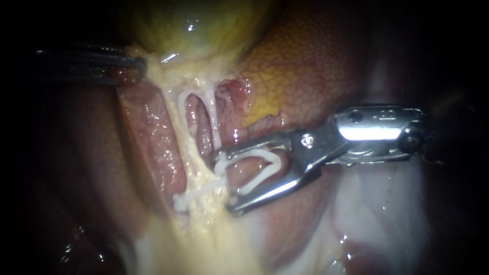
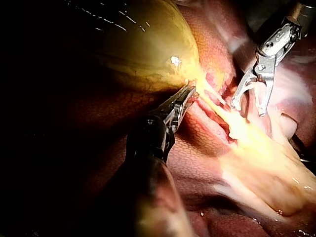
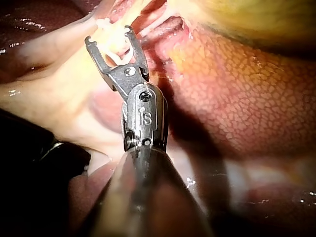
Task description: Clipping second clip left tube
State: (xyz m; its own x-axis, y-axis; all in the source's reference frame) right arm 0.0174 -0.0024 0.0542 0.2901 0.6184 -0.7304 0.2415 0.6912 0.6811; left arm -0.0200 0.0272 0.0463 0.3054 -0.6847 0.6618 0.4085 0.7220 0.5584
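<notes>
Two jaws of my right instrument [image 1: 225, 181] stand spread, holding a white clip [image 1: 265, 170] between them, tips just right of the left tube [image 1: 175, 99]; my left instrument [image 1: 140, 66] pinches the gallbladder [image 1: 193, 25].

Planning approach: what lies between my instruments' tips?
Endoscope view: two white tubes and pale tissue, which the left instrument grips; the right instrument carries a clip.

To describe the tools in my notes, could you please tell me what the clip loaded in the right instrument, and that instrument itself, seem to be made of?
The clip looks like white matte plastic: opaque, without glints. The right instrument looks like polished metal, probably steel: silvery, with bright mirror-like highlights.
</notes>
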